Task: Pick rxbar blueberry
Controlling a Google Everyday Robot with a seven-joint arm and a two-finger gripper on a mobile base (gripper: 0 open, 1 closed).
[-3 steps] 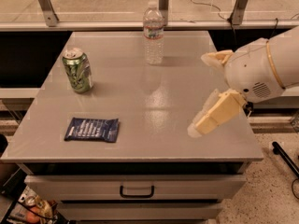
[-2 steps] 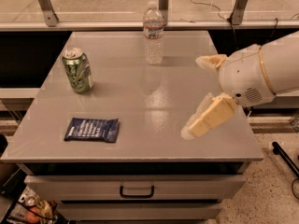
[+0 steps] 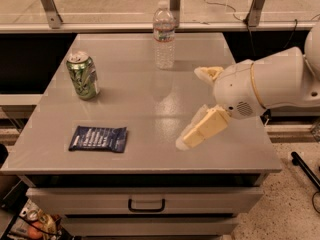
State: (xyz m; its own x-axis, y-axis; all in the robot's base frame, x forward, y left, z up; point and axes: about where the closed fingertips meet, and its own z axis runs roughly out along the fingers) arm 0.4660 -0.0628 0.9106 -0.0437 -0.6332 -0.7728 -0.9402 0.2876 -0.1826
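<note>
The rxbar blueberry (image 3: 98, 138) is a flat dark navy wrapper with white print. It lies flat near the front left edge of the grey table (image 3: 150, 104). My gripper (image 3: 190, 106) hangs over the right half of the table, well to the right of the bar and apart from it. Its two cream fingers are spread wide, one fingertip (image 3: 184, 141) low near the table front and the other farther back. It is open and holds nothing.
A green soda can (image 3: 83, 75) stands upright at the left, behind the bar. A clear water bottle (image 3: 164, 35) stands at the back middle. A drawer with a handle (image 3: 146, 204) sits under the tabletop. A railing runs behind the table.
My gripper and arm have moved left across the table, closer to the bar. The bar, can and bottle have not moved.
</note>
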